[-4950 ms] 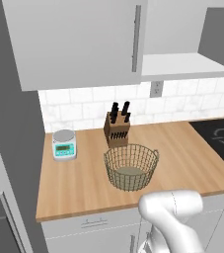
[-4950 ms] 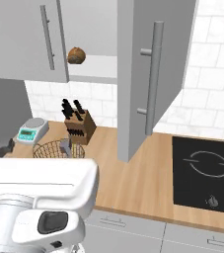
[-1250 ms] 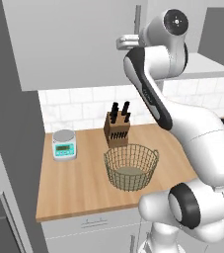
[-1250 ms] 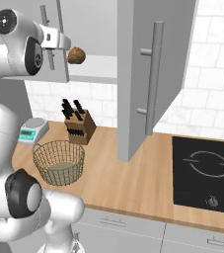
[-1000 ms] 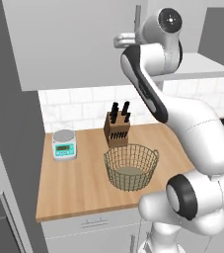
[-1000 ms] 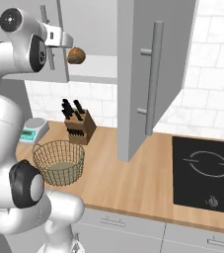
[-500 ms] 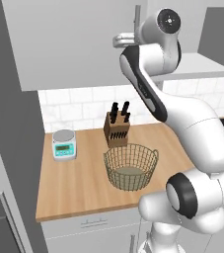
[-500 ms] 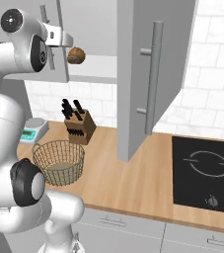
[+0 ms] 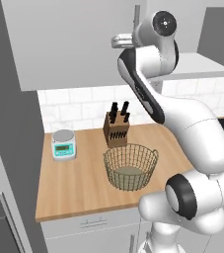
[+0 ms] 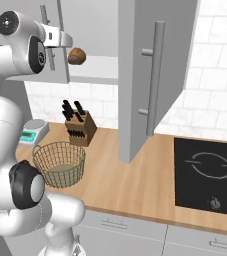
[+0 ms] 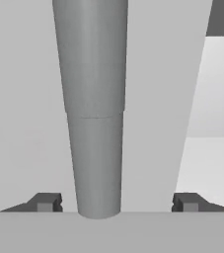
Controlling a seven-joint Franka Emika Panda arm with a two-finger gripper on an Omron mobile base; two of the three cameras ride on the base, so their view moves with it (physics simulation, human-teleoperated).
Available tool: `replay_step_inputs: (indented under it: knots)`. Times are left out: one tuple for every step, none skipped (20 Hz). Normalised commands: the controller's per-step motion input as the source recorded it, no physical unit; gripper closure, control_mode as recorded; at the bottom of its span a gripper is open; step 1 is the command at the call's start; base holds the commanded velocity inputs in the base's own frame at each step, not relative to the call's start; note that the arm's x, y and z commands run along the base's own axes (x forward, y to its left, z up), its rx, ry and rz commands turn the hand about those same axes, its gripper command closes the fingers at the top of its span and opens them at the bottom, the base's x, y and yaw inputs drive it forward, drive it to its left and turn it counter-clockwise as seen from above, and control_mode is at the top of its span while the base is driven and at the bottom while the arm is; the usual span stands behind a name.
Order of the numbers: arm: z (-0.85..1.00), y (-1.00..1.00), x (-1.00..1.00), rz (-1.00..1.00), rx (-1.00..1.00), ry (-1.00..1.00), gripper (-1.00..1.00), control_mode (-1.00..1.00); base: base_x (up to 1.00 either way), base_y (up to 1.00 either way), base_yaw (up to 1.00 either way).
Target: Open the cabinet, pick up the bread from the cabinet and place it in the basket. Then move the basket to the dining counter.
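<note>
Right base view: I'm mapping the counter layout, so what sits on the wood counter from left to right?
Kitchen scale → basket → knife block → black cooktop.

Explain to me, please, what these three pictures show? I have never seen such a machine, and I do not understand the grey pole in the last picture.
The machine is a white robot arm in a simulated kitchen. Two pictures come from cameras behind it, one to its left and one to its right. The third comes from a camera on its hand. The grey pole is the cabinet handle, seen very close between the open pincer fingers, which hold nothing. One cabinet door stands open, and the bread lies on the shelf inside. On the wood counter stand the wire basket, a knife block and a small scale. A black cooktop lies to the right.
</note>
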Motion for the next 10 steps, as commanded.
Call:
replay_step_inputs:
  knots:
    - [-0.14, 0.78, 0.73, -0.03, -0.07, 0.00, 1.00, -1.00, 0.00, 0.00, 0.00]
    - [-0.14, 0.66, 0.82, 0.00, -0.05, 0.00, 1.00, -1.00, 0.00, 0.00, 0.00]
    - [-0.11, 0.57, 0.79, 0.00, -0.03, 0.00, 1.00, -1.00, 0.00, 0.00, 0.00]
    - [-0.15, 0.69, 0.85, 0.00, -0.04, 0.00, 1.00, -1.00, 0.00, 0.00, 0.00]
    - [-0.16, 0.77, 0.96, 0.00, -0.06, 0.00, 1.00, -1.00, 0.00, 0.00, 0.00]
    - [-0.14, 0.70, 0.96, 0.00, -0.04, 0.00, 1.00, -1.00, 0.00, 0.00, 0.00]
    - [-0.13, 0.71, 0.87, 0.00, -0.02, 0.00, 1.00, -1.00, 0.00, 0.00, 0.00]
    - [-0.14, 0.84, 0.70, 0.00, -0.01, 0.00, 1.00, -1.00, 0.00, 0.00, 0.00]
    - [-0.14, 0.94, 0.64, 0.00, -0.01, 0.00, 1.00, -1.00, 0.00, 0.00, 0.00]
    - [-0.15, 1.00, 0.48, 0.00, -0.01, 0.00, 1.00, -1.00, 0.00, 0.00, 0.00]
